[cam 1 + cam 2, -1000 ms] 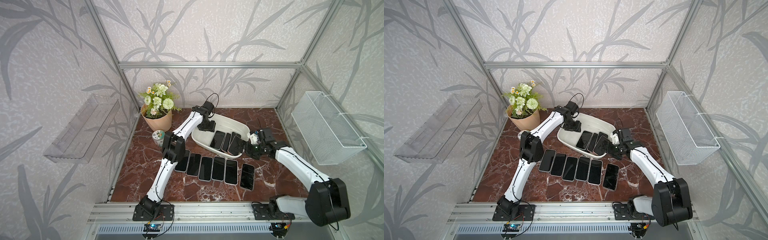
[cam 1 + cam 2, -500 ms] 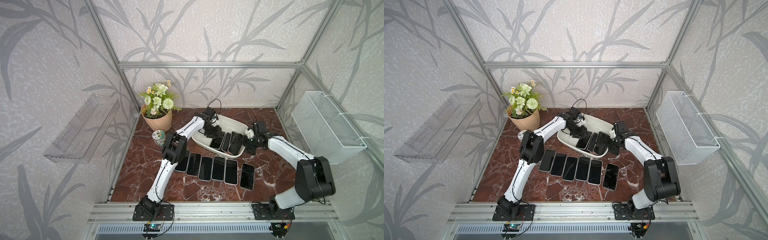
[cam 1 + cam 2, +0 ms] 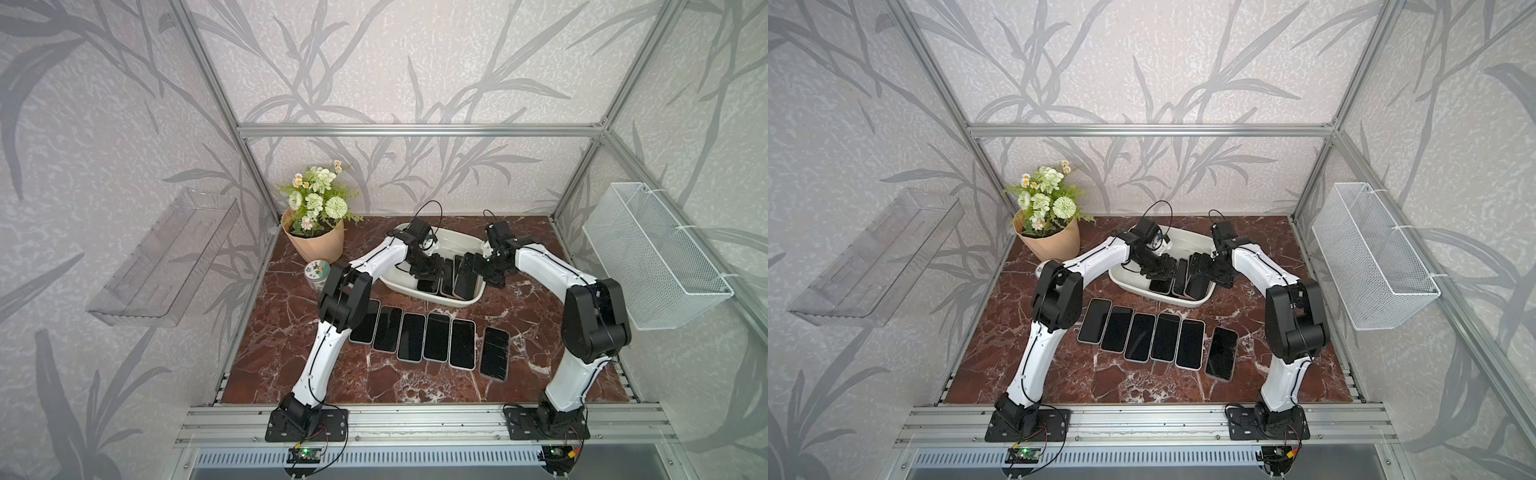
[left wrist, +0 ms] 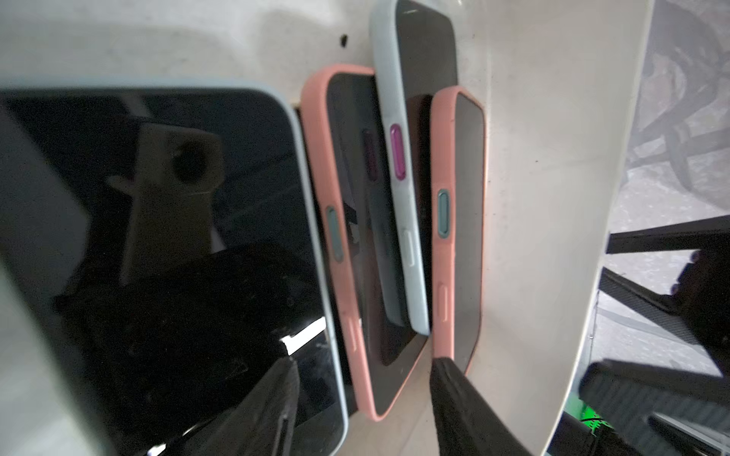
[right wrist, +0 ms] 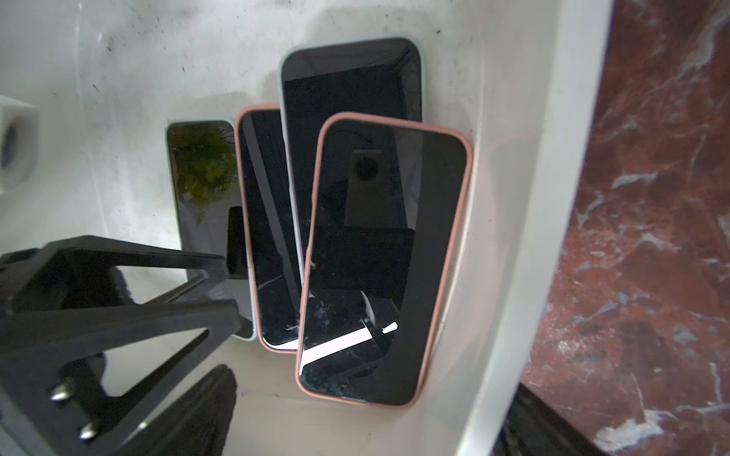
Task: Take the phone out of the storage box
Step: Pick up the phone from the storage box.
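Within the last second both tools are brought down into the shallow off-white plastic storage box [image 3: 457, 245], where four overlapping dark-screened phones [image 5: 355, 237] lie, the left tool [image 4: 363, 361] parted over them, the right tool [image 3: 471, 269] spread wide, nothing gripped, pickup judged imminent.

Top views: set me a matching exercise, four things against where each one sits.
Things:
1. storage box
2. flower pot
3. mesh basket
4. clear tray

Places:
A. on the left wall
B. back middle of the table
C. on the right wall
D. back left corner of the table

Pairs: 1-B, 2-D, 3-C, 4-A.
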Controlling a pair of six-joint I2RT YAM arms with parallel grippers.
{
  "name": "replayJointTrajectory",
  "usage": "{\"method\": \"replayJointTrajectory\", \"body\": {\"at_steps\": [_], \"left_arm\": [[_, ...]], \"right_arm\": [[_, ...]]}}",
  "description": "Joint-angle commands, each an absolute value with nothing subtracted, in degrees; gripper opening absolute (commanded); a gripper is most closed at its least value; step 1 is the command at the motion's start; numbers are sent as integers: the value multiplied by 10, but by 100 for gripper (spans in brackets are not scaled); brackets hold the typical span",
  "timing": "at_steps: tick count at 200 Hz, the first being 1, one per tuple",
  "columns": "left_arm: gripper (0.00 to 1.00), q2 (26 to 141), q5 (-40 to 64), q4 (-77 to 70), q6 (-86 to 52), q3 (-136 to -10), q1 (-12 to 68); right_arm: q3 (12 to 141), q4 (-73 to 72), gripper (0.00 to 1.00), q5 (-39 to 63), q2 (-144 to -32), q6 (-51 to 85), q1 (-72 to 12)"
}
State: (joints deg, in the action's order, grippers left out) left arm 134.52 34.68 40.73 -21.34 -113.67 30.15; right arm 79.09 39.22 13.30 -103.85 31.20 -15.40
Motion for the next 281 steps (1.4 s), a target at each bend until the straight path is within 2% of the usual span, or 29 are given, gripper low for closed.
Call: {"method": "replayJointTrajectory", "body": {"at_steps": [1,26,56,93,146,215,281], "left_arm": [[63,1288,290,377,-221,-1100,264],[63,1302,260,431,-177,-1126,244],[63,1356,278,487,-153,-1180,242],[64,1373,273,485,-155,-1184,239],[64,1411,292,519,-140,-1226,235],[66,1400,293,526,-127,-1210,229],[67,1400,421,465,-160,-1166,217]], "right_arm": [[814,385,99,117,-987,290,-184],[797,332,99,176,-983,312,-193],[827,319,99,230,-1034,329,-198],[882,360,98,199,-1069,330,-212],[975,516,98,173,-1178,336,-212],[985,506,100,165,-1248,370,-215],[984,430,100,261,-1315,396,-216]]}}
